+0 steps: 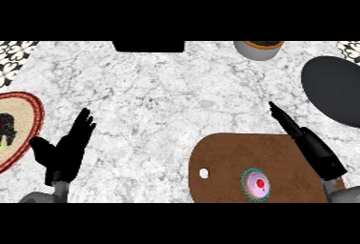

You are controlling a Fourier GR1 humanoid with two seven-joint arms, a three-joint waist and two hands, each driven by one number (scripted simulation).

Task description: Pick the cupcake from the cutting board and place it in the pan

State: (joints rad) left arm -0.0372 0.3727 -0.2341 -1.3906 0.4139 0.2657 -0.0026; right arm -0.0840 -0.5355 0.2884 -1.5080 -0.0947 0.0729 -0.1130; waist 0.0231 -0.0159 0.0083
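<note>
Right hand (315, 145) stretches over the cutting board's (225, 157) right edge, fingers straight and holding nothing. Near its wrist, the cupcake (256, 184) sits untouched on the board. It should draw back and curl around the cupcake's sides. Farther off, the pan (336, 90) waits. Left hand (67, 147) rests open.

Cut off at the edges

Right of the cutting board (274, 167), the pan (336, 90) (dark, round) runs off-frame; the board's lower edge is cropped.
</note>
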